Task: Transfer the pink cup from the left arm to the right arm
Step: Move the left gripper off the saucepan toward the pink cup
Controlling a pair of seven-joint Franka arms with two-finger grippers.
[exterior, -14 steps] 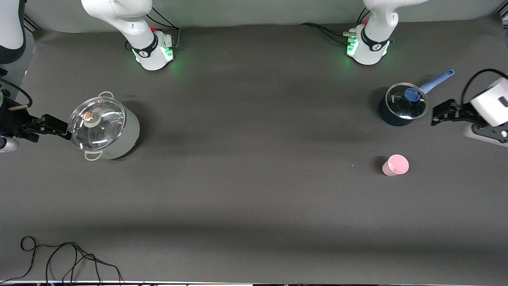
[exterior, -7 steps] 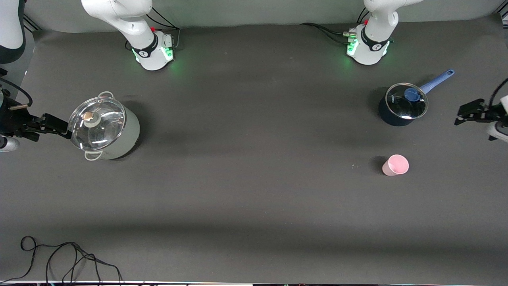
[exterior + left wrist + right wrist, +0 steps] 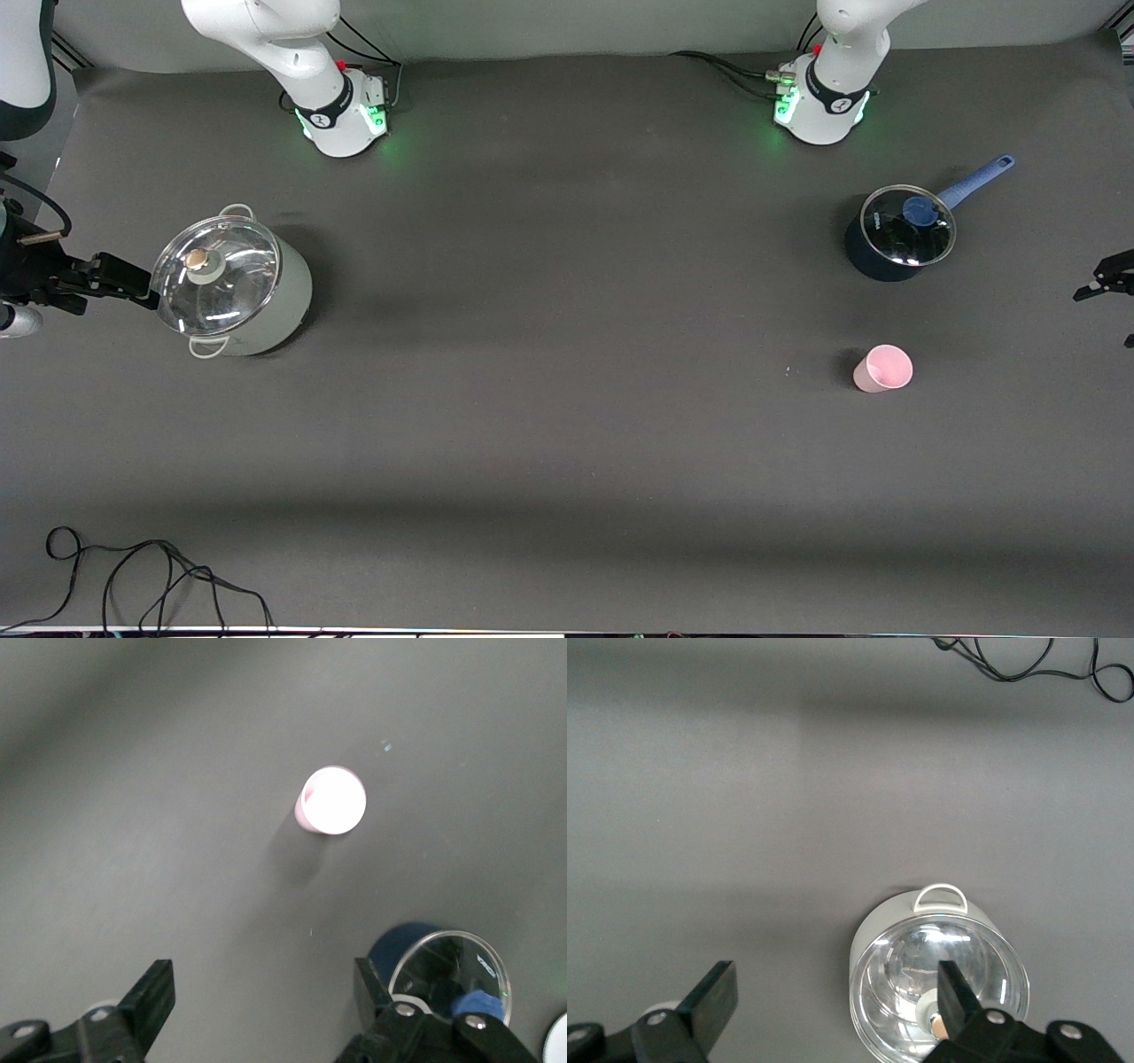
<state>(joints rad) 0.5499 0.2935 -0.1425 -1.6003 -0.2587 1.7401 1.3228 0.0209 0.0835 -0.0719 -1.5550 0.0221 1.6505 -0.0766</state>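
Left gripper [image 3: 1103,282] spread wide and empty, barely visible at the front view's edge toward the left arm's end of the table, up above the tabletop [image 3: 567,461]; gone from beside the blue saucepan [image 3: 899,232], where it hung a second ago, and now much farther out. Pulled away from the work area rather than toward the cup, by the look of it, so likely a repositioning before the real approach; no grasp begun. In the left wrist view, both fingers [image 3: 149,1005] well apart, with nothing between them. Nearest the front camera among the task's things: pink cup [image 3: 882,369], upright, mouth up, alone on the bare mat, unmoved across the three front frames, seen from above in the left wrist view [image 3: 330,801] with a soft shadow beside it. Farther from the camera: blue saucepan with glass lid and blue handle, well apart from the cup. Toward the right arm's end of the table: right gripper [image 3: 106,285], spread open, empty, waiting just beside the large lidded stockpot [image 3: 232,285], same place as before; stockpot also visible under it in the right wrist view [image 3: 939,992]. Loose black cable [image 3: 151,576] near the front edge. Handover not started: pick-up first, then a meeting of grippers somewhere mid-table.
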